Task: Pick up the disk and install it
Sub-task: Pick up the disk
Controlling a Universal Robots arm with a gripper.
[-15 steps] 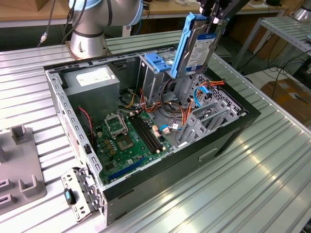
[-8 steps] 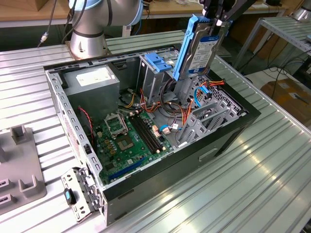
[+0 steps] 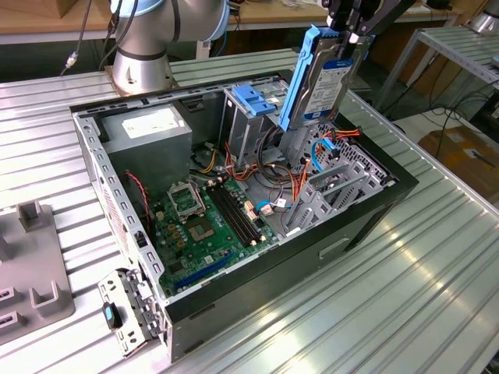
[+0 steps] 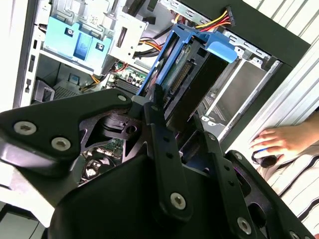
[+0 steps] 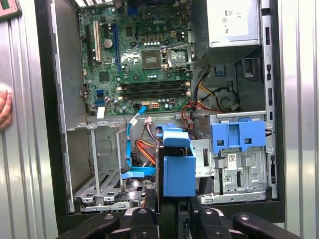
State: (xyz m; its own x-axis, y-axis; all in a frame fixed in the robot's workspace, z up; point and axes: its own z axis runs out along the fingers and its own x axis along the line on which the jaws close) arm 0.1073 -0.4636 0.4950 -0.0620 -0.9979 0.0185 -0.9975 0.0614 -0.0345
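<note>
The gripper (image 3: pixel 352 35) is clenched on the disk (image 3: pixel 323 78), its black fingers pinching the upper end from both sides. In both wrist views the linkage bars frame the drive: the gripper (image 4: pixel 177 112) clamps the dark body just behind its blue rail, and in the first wrist view the gripper (image 5: pixel 174 206) sits at the near end of the disk (image 5: pixel 178 164).

The disk hangs on edge, tilted a little, above the open computer case (image 3: pixel 366 226) and clear of everything inside it. Blue plastic rails run along its long sides. Its broad face carries a white-and-blue label whose print is too small to make out. In the second wrist view the disk (image 4: pixel 192 74) shows its connector end.

Below it stands an empty grey drive bay (image 5: pixel 99 164) with a blue cable lying across it. Beside that bay is the metal drive cage with the blue latch (image 5: pixel 238 134) on top and a small white sticker under it. Orange and red wires run between them.

Farther into the case lies the green motherboard (image 3: pixel 207 218), and past it the grey power supply (image 3: pixel 148 128) with a white sticker on its face.

A person's hand (image 4: pixel 279 142) rests on the ribbed metal tabletop (image 3: pixel 405 296) just beside the case.
</note>
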